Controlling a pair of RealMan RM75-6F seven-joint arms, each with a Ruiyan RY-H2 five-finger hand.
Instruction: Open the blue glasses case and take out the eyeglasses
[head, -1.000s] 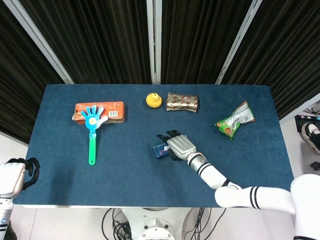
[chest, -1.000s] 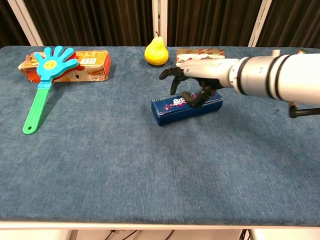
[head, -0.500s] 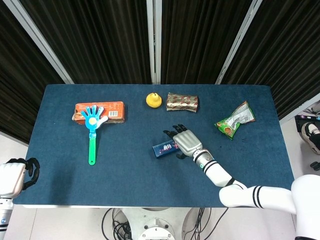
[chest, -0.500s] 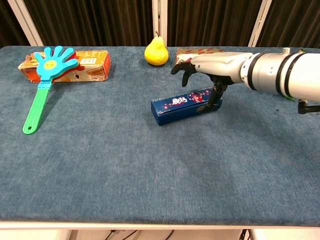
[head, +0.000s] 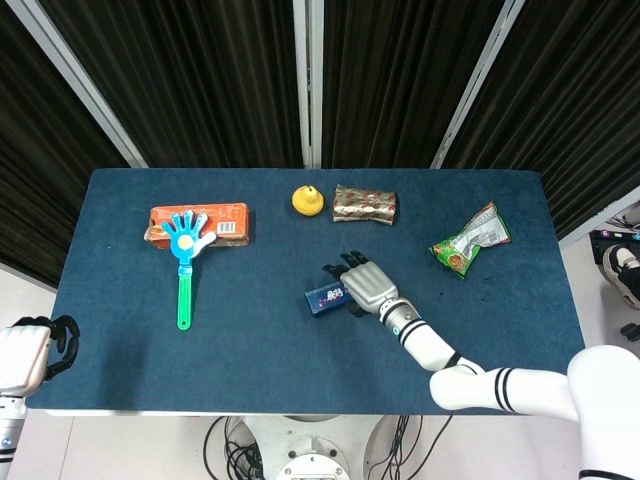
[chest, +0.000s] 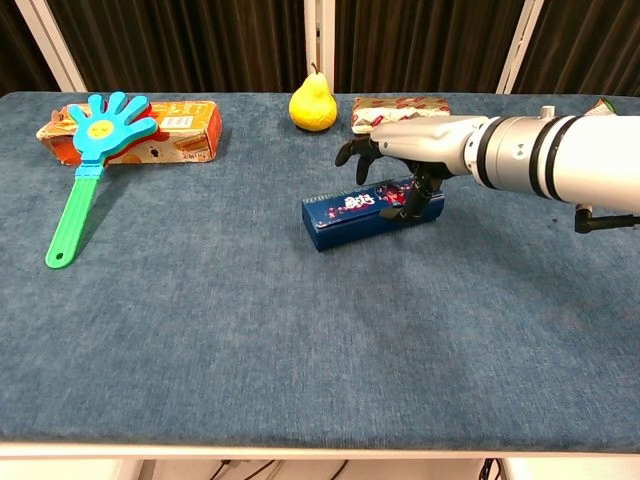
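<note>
Case (chest: 352, 213): blue, closed, flat mid-tabletop (chest: 300, 330). Right robot hand (chest: 405, 150): over its right end, fingers curled down onto it; grip cannot be told. Left robot hand (head: 25, 355): off tabletop's left edge, fingers curled, empty

The blue glasses case (chest: 371, 209) — long, closed, with small printed pictures on it — lies flat in front of the pear (chest: 313, 103).

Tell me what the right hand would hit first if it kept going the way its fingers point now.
The right hand points toward the robot's left, fingers drooping over the blue glasses case. Going on, it would likely meet the case's top first. If it cleared that, only bare table lies ahead. Depth is unclear.
</note>
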